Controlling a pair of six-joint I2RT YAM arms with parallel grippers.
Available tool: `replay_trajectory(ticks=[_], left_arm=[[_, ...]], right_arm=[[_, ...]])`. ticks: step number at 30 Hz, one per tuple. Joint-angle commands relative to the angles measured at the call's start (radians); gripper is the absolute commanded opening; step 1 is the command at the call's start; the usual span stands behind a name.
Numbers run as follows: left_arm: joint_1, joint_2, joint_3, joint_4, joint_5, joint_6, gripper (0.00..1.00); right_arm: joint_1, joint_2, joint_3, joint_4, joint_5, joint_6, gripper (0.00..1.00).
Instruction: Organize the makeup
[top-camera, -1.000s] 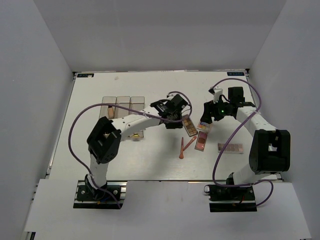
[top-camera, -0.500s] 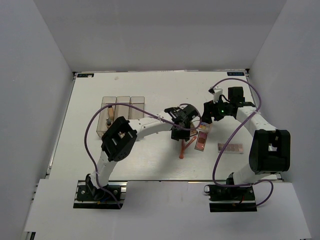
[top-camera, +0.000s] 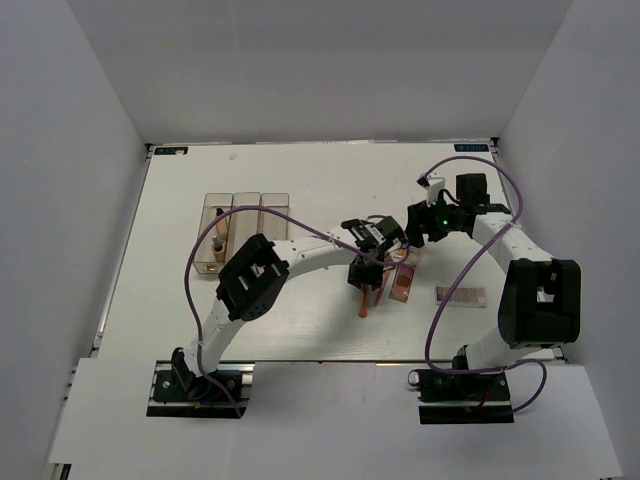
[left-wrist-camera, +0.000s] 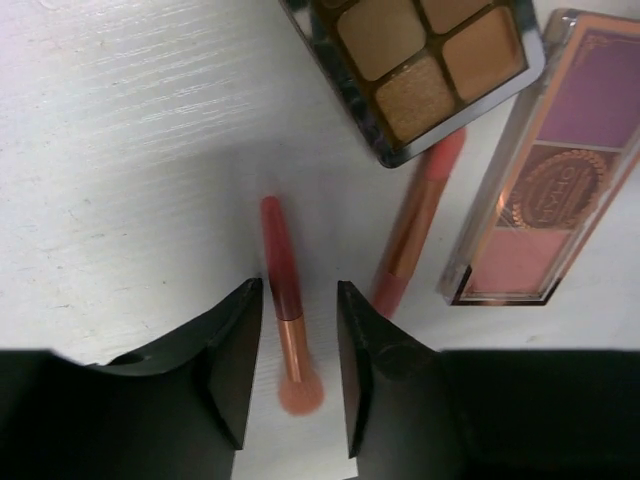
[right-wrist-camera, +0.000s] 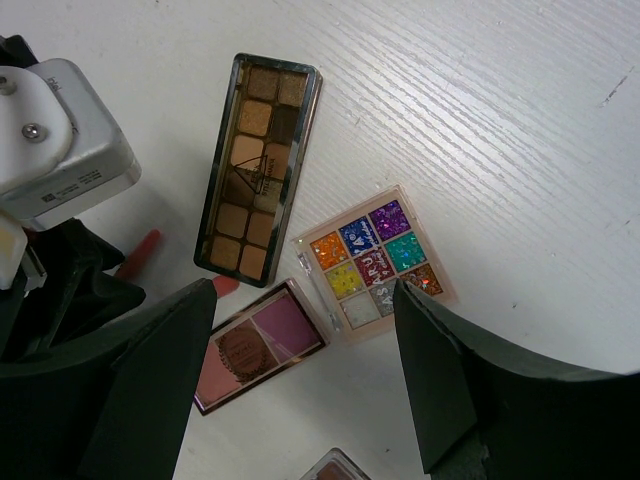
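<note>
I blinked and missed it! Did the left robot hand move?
Yes. The left gripper slid rightward and toward the near side, farther from the clear organizer, ending over an orange-pink stick.

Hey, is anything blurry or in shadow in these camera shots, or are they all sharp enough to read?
Left wrist: the orange-pink stick is blurred at its near tip, and a soft shadow lies on the table ahead of the fingers. Right wrist: the multicolour palette is sharp. Top external: even light, but objects look tiny.
</note>
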Motion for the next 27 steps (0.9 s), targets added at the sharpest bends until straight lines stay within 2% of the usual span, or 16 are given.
replay_trajectory(ticks=[1, 3, 7, 8, 10, 14, 17, 19, 22, 27], left_arm=[[-0.006, 0.001, 0.025, -0.031, -0.028, 0.003, 0.45], [-0.006, 0.004, 0.023, -0.031, -0.025, 0.003, 0.42], [-0.006, 0.001, 0.009, -0.035, -0.025, 0.003, 0.25], [-0.006, -0.005, 0.002, -0.037, -0.026, 0.003, 0.17], [-0.006, -0.019, -0.008, -0.04, -0.038, 0.001, 0.12], [0.004, -0.109, -0.032, -0.043, -0.098, 0.004, 0.07], [0.024, -0.241, -0.063, -0.025, -0.185, 0.044, 0.05], [0.066, -0.327, -0.08, -0.029, -0.231, 0.062, 0.05], [0.165, -0.393, -0.118, -0.061, -0.233, 0.068, 0.04], [0.312, -0.514, -0.216, -0.022, -0.245, 0.09, 0.03]], right_arm=[[-0.001, -0.012, 0.013, 0.002, -0.008, -0.005, 0.77], [-0.001, -0.014, 0.008, 0.004, -0.008, -0.005, 0.77], [-0.001, -0.018, 0.003, 0.005, -0.008, -0.005, 0.77], [0.0, -0.023, 0.002, 0.004, -0.008, -0.003, 0.77], [0.0, -0.023, 0.0, 0.004, -0.01, -0.006, 0.77], [-0.001, -0.032, 0.0, -0.027, -0.042, -0.041, 0.77], [0.003, -0.041, -0.01, -0.069, -0.105, -0.084, 0.78], [0.006, -0.038, -0.01, -0.094, -0.155, -0.124, 0.77], [0.011, -0.034, -0.009, -0.12, -0.189, -0.152, 0.78], [0.025, -0.043, -0.006, -0.177, -0.209, -0.233, 0.77]])
